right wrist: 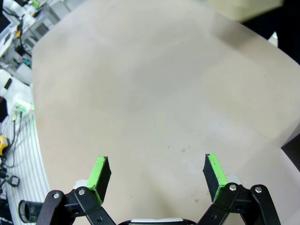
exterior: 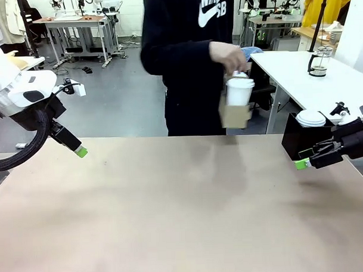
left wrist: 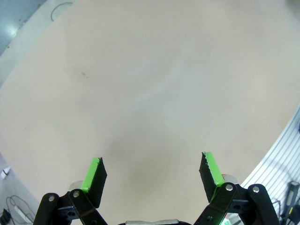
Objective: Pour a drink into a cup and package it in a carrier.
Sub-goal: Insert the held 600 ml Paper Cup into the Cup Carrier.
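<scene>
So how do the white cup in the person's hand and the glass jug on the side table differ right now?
The cup is opaque white paper; the jug is clear glass with dark liquid low inside. The cup is held in the air by the person's hand, above the near table's far edge, with the brown carrier around its lower part; the jug stands alone on the white side table. Both are upright.

A bare tan table (exterior: 172, 220) spans the foreground. Behind lies grey floor (exterior: 114, 96), with metal-framed workbenches (exterior: 82, 32) and a white side table (exterior: 310, 78)
</scene>
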